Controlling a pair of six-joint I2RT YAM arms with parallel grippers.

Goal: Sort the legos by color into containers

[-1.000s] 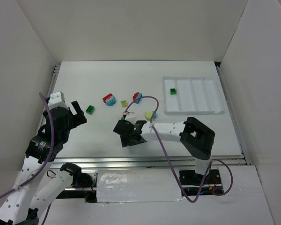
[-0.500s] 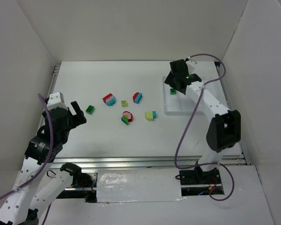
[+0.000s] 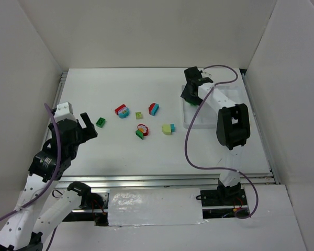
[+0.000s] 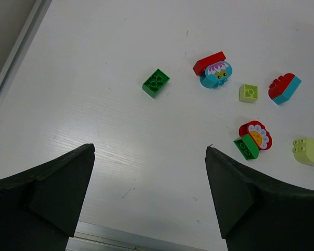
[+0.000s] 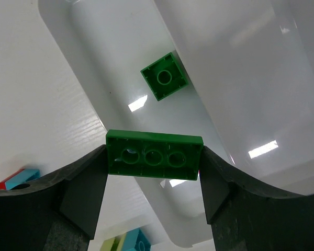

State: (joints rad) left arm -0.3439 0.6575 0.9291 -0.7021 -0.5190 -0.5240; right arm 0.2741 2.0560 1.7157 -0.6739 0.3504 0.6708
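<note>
Right gripper (image 3: 191,93) has swung from mid-table to the tray (image 3: 235,107).
Far left, left gripper (image 4: 149,148) unmoved, fingers spread above loose legos (image 4: 156,82); right gripper pinches a dark green brick (image 5: 154,157) over the leftmost compartment, where a square green brick (image 5: 165,82) lies. Release looks next.

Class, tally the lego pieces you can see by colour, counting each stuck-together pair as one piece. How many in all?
Green bricks: 3 (loose brick, small square brick, gripped brick)
Yellow-green brick: 1
Red-and-teal pairs: 2
Red-and-green pair: 1
Yellow-green-and-teal pair: 1
Total: 8
</note>
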